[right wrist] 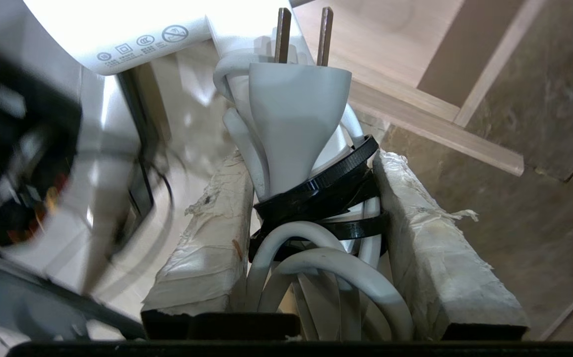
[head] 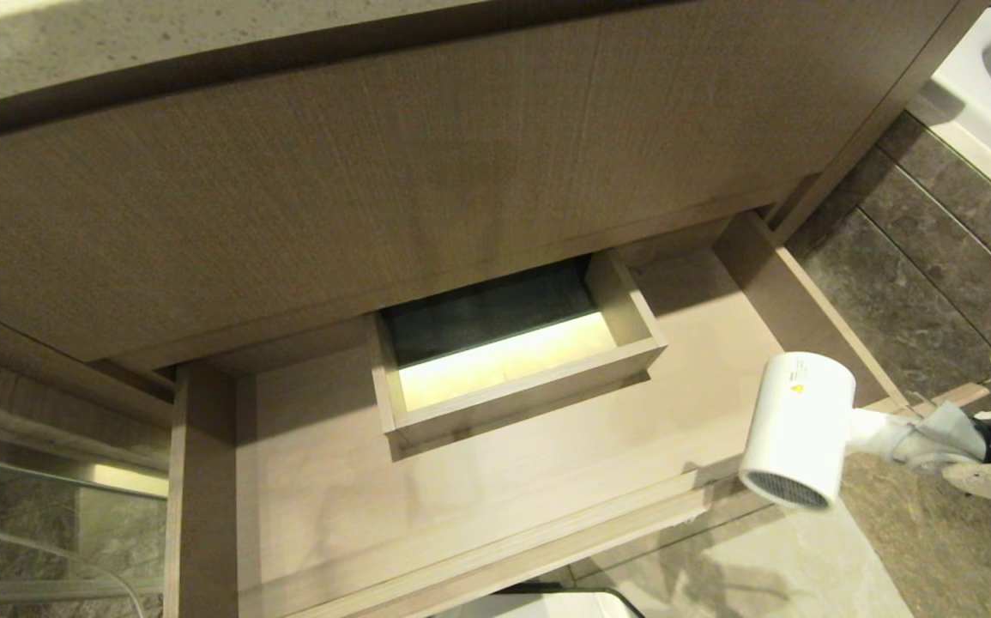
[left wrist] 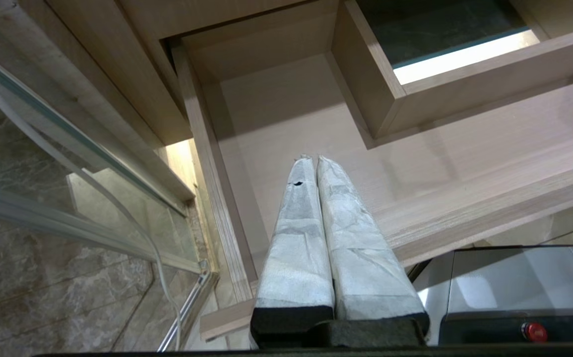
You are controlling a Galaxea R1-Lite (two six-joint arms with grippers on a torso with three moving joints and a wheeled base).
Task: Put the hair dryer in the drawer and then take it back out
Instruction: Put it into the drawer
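One arm works: right gripper (right wrist: 311, 198), jaws clamped on the bundled cord and handle, holds the hair dryer (head: 797, 429) just right of the open drawer (head: 478, 481), barrel pointing down-forward; left gripper (left wrist: 316, 163) closed, idle.

A wide, shallow wood-grain drawer (head: 478, 515) stands pulled out from a wood-grain cabinet (head: 375, 172). A boxed rectangular cut-out (head: 516, 390) sits in the drawer's middle, open through to a lit surface beneath. Dark stone floor tiles (head: 915, 275) run along the drawer's right side.
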